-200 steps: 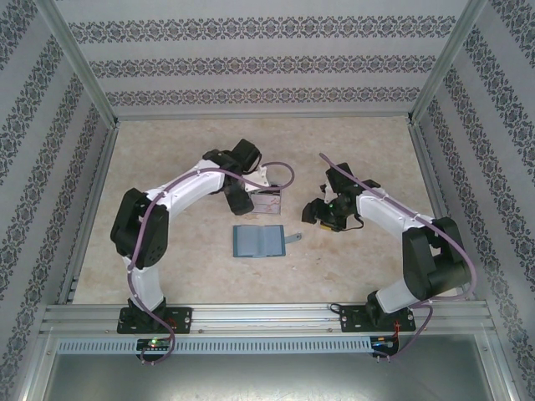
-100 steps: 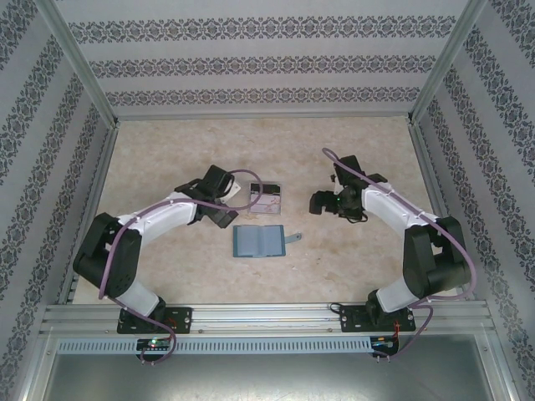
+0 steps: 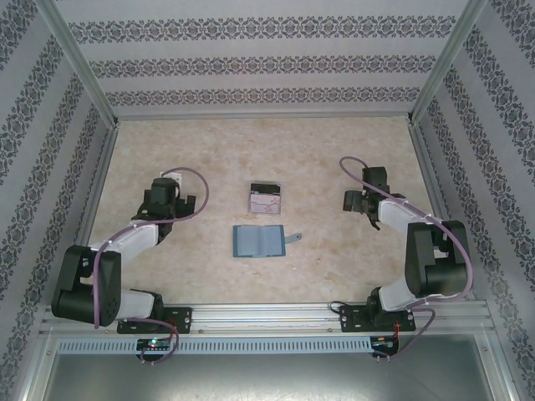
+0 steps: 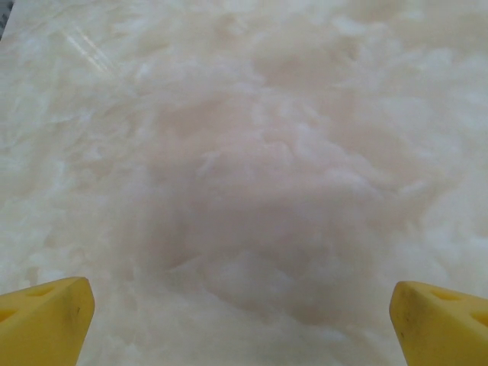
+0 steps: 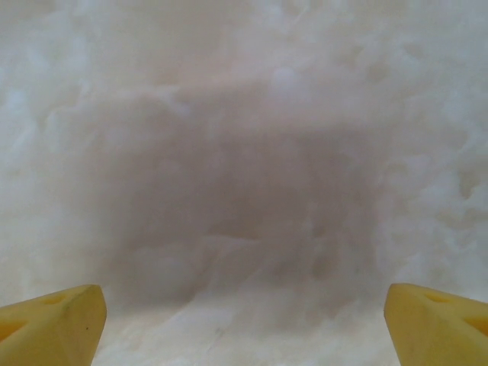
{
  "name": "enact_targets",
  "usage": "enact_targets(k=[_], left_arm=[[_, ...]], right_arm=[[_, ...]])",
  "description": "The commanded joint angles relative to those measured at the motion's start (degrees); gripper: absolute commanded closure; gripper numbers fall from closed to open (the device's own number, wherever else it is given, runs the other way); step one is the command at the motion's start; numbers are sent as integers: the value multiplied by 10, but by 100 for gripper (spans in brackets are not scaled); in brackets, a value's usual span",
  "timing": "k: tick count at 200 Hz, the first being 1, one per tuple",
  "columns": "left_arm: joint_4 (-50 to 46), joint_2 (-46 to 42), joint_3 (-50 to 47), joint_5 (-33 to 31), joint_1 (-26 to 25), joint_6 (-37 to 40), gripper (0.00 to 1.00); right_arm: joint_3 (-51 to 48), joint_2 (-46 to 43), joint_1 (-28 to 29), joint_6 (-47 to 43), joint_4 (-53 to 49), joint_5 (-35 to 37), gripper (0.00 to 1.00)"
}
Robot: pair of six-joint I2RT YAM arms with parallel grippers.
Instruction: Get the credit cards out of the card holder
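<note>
Cards [image 3: 266,197] look to be out already, sitting in a small stack on the table [image 3: 351,142]. The holder [image 3: 257,241] lies open like a book just on the arm-base side of them, tab [image 3: 292,239] poking out. Both lie between the grippers: well off to the right of the left gripper [image 4: 244,316] and well off to the left of the right gripper [image 5: 244,320]. Each one has its jaws spread wide with nothing between them, just bare table underneath. Best guess is they hang out at the sides because there's nothing left to pinch. The holder looks empty from above, though that's hard to be sure of.
</note>
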Motion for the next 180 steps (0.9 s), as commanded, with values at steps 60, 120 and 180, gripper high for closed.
enact_targets(k=[60, 120, 180], left_arm=[[383, 119, -73, 146, 74, -48, 0], [437, 142, -90, 127, 70, -44, 0], [432, 141, -88, 87, 51, -35, 0]], right_arm=[[-138, -34, -7, -72, 449, -72, 5], [-182, 2, -8, -78, 555, -88, 2], [-188, 2, -5, -75, 568, -70, 2]])
